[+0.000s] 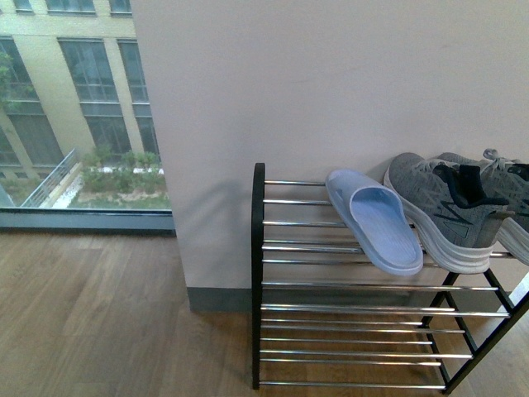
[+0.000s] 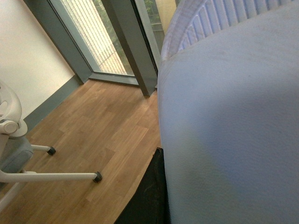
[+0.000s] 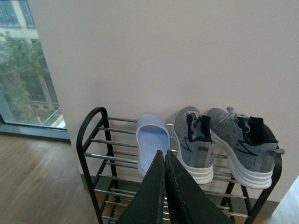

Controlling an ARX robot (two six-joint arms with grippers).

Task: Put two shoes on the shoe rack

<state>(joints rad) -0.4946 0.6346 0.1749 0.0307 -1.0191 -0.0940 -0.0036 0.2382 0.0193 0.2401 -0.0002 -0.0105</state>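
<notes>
Both grey sneakers (image 3: 195, 147) (image 3: 245, 142) sit side by side on the shoe rack's (image 3: 91, 140) top tier, toes to the wall — a pale blue slide slipper (image 3: 152, 144) at their 9 o'clock. They are too big to slip between bars. The right gripper (image 3: 165, 161) is pressed together, empty; the left I cannot tell.

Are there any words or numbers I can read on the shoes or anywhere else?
No readable text anywhere.
Grey sneakers: dark side marks only, no letters.
Light blue slipper: plain.
Shoe rack: no label.
</notes>
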